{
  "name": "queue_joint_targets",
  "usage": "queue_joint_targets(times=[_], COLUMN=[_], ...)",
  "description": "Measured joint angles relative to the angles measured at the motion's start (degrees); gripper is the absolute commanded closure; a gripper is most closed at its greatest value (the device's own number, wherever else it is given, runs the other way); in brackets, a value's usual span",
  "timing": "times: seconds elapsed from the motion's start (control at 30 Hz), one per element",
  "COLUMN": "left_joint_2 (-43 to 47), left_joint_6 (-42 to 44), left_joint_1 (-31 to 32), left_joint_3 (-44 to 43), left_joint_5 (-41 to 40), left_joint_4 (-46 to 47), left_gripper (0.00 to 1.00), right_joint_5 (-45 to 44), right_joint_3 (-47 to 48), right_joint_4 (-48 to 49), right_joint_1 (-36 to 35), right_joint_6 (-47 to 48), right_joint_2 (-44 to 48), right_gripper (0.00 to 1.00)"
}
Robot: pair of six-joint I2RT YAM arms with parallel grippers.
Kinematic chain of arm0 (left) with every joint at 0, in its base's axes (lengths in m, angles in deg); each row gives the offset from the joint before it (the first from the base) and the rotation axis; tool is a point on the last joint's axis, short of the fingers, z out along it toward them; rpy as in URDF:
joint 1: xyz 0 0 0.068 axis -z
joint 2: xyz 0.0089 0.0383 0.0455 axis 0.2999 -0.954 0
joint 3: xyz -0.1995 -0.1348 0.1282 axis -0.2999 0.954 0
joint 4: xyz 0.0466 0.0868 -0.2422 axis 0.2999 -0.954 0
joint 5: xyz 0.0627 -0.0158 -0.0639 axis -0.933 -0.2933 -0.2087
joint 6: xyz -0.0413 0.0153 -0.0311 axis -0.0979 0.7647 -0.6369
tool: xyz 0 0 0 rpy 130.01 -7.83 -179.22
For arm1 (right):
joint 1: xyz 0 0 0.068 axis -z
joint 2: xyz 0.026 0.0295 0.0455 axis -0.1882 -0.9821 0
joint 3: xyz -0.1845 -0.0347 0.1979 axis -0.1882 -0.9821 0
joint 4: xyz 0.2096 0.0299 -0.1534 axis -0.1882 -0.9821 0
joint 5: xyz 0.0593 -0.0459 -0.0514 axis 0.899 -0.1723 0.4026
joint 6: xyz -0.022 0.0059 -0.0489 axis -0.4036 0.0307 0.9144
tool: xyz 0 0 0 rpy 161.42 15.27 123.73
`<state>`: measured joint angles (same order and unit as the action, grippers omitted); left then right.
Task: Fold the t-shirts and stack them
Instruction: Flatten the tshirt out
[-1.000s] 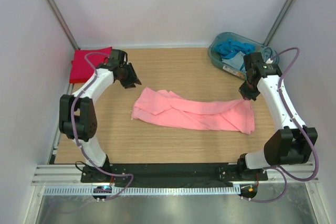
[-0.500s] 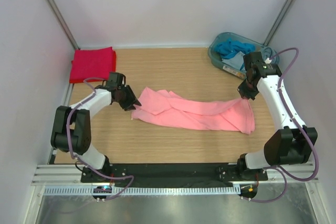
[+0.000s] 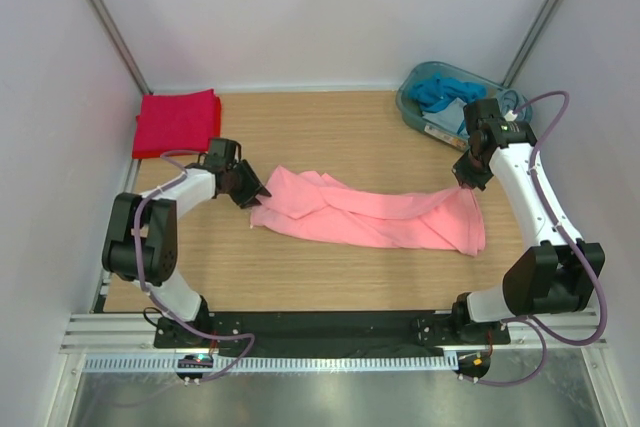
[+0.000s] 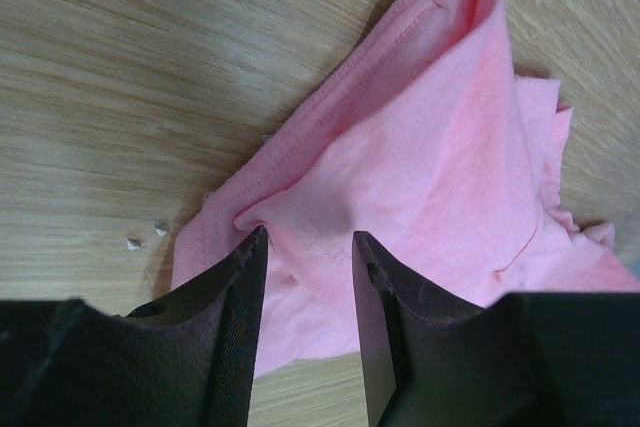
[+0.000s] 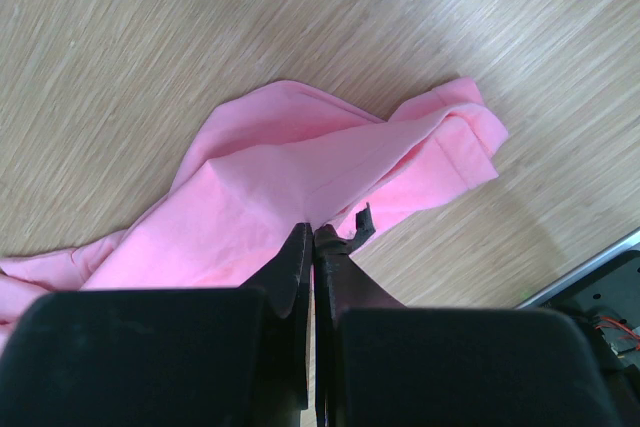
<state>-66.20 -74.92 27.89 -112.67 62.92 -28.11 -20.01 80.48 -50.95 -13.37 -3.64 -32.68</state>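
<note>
The salmon-pink t-shirt (image 3: 370, 215) lies crumpled in a long band across the middle of the table. My left gripper (image 3: 252, 195) is open at its left end, with a fold of pink cloth (image 4: 400, 177) between the fingers (image 4: 240, 287). My right gripper (image 3: 466, 181) is shut on the shirt's right end, pinching a peak of cloth (image 5: 300, 172) well above the table. The bright red t-shirt (image 3: 176, 121) lies folded flat at the back left corner.
A teal bin (image 3: 447, 105) with blue cloth stands at the back right, close behind my right arm. White walls and grey posts enclose the table. A black rail runs along the near edge.
My left arm swung from the red shirt at the back left down to the pink shirt's left end and closed in on its edge. The right gripper has held still.
</note>
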Motion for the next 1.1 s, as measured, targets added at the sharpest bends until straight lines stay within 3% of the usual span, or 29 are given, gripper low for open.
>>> queue_joint_targets(times=[0.33, 1.1], left_joint_2=[4.8, 1.0], left_joint_6=[3.0, 2.7], left_joint_1=[-0.1, -0.4], left_joint_3=[0.2, 3.8], left_joint_5=[-1.0, -1.4], left_joint_4=[-1.7, 0.7], left_gripper=[0.58, 0.60], right_joint_5=[0.0, 0.5], right_joint_3=[0.0, -2.4], right_joint_4=[0.0, 1.0], right_joint_1=[0.0, 0.0], right_joint_6=[-0.2, -2.3], right_joint_2=[0.0, 0.0], right_gripper=[0.99, 0.99])
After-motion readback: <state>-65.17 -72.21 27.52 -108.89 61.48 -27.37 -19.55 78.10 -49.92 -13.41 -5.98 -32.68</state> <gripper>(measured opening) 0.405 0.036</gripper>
